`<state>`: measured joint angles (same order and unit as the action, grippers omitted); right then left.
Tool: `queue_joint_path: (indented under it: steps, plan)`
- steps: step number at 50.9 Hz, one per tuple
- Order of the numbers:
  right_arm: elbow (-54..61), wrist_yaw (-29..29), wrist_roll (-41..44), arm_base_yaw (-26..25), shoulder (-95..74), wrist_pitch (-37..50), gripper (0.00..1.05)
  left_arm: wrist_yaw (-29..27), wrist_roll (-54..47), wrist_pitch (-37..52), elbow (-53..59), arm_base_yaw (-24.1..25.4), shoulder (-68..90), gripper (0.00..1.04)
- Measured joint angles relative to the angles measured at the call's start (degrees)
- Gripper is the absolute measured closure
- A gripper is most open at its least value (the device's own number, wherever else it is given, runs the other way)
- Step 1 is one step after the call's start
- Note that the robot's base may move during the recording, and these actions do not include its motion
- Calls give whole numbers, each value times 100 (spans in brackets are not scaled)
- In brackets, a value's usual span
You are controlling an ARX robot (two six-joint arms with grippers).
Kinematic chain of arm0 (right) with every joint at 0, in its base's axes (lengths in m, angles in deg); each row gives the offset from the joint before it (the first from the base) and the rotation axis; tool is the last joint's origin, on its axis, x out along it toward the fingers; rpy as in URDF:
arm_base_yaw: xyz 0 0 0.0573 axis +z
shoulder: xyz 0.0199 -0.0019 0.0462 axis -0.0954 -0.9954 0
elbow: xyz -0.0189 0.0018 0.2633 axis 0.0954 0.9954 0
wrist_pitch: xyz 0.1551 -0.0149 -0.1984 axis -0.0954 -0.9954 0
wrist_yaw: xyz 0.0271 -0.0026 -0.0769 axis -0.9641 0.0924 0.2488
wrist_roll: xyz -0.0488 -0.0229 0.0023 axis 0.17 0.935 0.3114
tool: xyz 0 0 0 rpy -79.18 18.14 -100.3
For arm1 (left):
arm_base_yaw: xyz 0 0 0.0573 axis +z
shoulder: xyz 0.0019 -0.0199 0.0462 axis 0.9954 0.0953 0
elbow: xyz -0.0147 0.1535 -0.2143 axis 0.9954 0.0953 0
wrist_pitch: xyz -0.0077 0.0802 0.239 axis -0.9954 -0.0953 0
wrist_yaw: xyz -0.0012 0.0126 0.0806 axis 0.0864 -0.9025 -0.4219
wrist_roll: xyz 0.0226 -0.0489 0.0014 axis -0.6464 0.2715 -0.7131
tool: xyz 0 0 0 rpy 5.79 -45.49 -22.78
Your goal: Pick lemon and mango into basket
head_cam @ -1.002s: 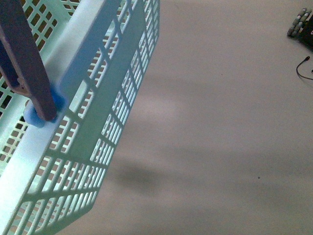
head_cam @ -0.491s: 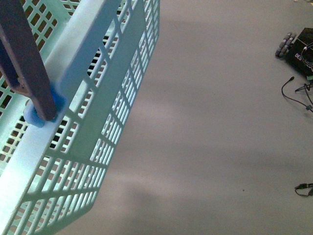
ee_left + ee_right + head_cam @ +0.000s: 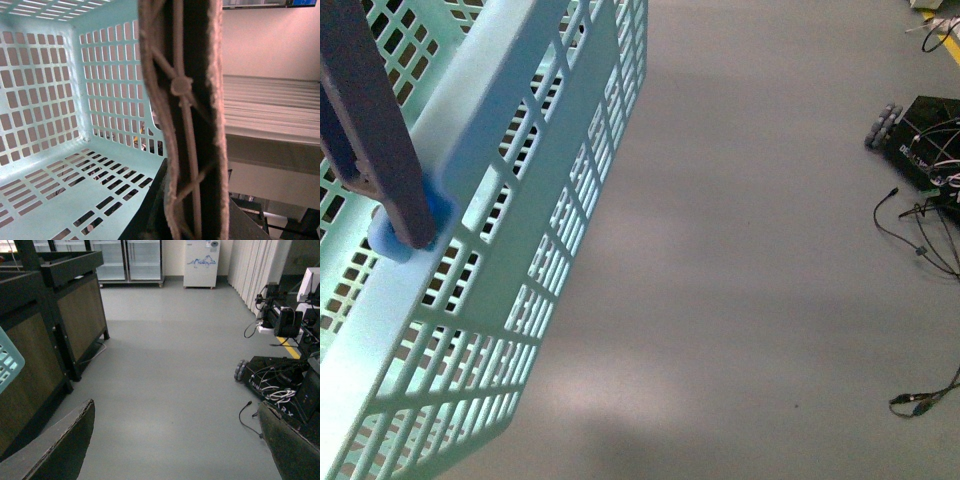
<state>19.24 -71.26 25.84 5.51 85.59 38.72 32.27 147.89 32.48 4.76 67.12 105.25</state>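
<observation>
The light blue slotted basket point(image 3: 520, 230) hangs tilted at the left of the front view, above the grey floor, its brown handle point(image 3: 370, 130) crossing the upper left. In the left wrist view my left gripper point(image 3: 187, 220) is shut on the handle point(image 3: 185, 100), with the basket's slotted inside point(image 3: 55, 100) behind it and nothing showing in it. My right gripper point(image 3: 175, 440) is open and empty, with only floor between its fingers point(image 3: 55, 450). A corner of the basket point(image 3: 7, 365) shows at that view's edge. The lemon and mango are out of view.
A black wheeled device with loose cables point(image 3: 920, 140) lies on the floor at the right, also in the right wrist view point(image 3: 275, 385). Dark wooden stands point(image 3: 60, 305) are on one side, and glass-door fridges point(image 3: 130, 260) and a white cabinet point(image 3: 201, 262) stand at the far wall.
In the front view the floor has slid left and down: the wheeled device and cables have come further into view at the right. The basket keeps its place in the frame.
</observation>
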Motion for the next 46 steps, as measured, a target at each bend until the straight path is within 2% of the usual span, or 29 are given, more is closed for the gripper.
queue_joint_path:
  steps: [46]
  plan:
    - [0,0,0,0,0,2,9,-4,-2,0,-2,0,-2,98]
